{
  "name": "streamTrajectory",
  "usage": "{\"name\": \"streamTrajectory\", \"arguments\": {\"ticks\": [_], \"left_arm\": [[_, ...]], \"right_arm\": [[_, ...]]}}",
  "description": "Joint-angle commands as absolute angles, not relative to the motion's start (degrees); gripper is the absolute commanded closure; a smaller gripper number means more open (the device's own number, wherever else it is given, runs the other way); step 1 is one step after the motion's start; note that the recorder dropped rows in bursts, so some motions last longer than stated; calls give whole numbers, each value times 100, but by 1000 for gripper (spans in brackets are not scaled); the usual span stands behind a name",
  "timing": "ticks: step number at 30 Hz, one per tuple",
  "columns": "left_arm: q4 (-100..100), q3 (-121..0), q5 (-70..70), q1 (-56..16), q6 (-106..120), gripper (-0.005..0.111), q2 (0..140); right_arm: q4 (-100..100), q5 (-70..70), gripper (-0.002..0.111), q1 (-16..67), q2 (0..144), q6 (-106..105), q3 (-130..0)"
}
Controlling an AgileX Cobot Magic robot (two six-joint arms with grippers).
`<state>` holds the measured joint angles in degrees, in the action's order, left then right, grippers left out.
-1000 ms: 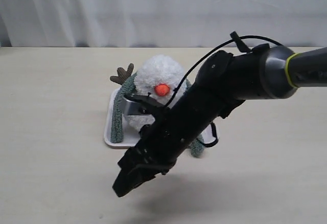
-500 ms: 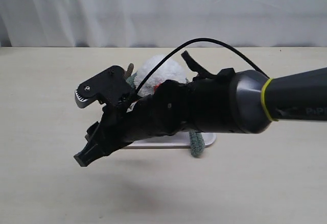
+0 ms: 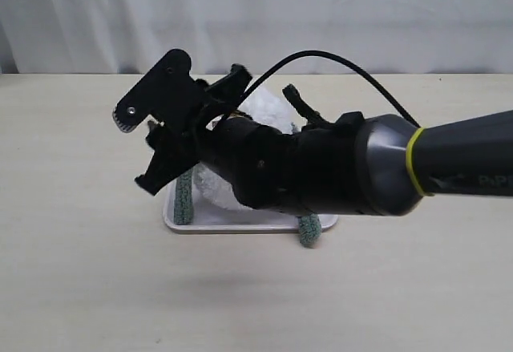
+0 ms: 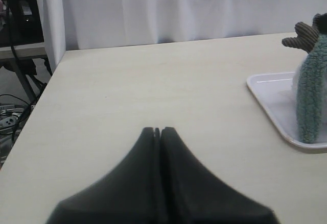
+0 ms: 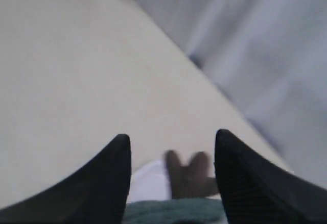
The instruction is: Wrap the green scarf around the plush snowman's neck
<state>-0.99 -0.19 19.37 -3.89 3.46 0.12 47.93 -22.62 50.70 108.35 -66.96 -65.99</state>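
The plush snowman (image 3: 268, 107) stands on a white tray (image 3: 208, 222), mostly hidden behind my right arm. The green scarf (image 3: 184, 200) hangs down both sides of it, its other end reaching the tray's front right. My right gripper (image 3: 192, 127) is open, level with the snowman's head on the left side. In the right wrist view the brown twig arm (image 5: 191, 175) and the scarf (image 5: 173, 213) lie between the open fingers of the right gripper (image 5: 172, 142), blurred. My left gripper (image 4: 158, 130) is shut and empty over bare table, well apart from the scarf (image 4: 309, 101).
The tray (image 4: 271, 101) sits mid-table, with a white curtain along the far edge. Beyond the table's end, the left wrist view shows cables and a stand (image 4: 15, 81). The right arm (image 3: 361, 167) spans the scene in front of the snowman.
My right gripper has risen from low in front of the tray and swung up to the snowman's left side. It stays open. The snowman and scarf have not moved.
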Motion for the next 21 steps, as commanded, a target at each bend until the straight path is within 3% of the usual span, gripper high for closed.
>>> {"name": "streamTrajectory", "arguments": {"ticks": [1, 4, 13, 18, 21], "left_arm": [[-96, 0, 1871, -367, 360, 107, 0], [-96, 0, 1871, -367, 360, 107, 0], [-88, 0, 1871, -367, 360, 107, 0], [-88, 0, 1871, -367, 360, 107, 0], [-88, 0, 1871, -367, 360, 107, 0]], "right_arm": [[8226, -4336, 60, 5275, 10781, -10192, -7046], [9995, -4876, 60, 5214, 10781, -11794, -7759], [9995, -4704, 59, 5616, 10753, -11258, -7962], [9995, -3142, 59, 5686, 10713, -10506, -7962], [9995, -1511, 59, 5552, 10699, -9876, -7967]]}}
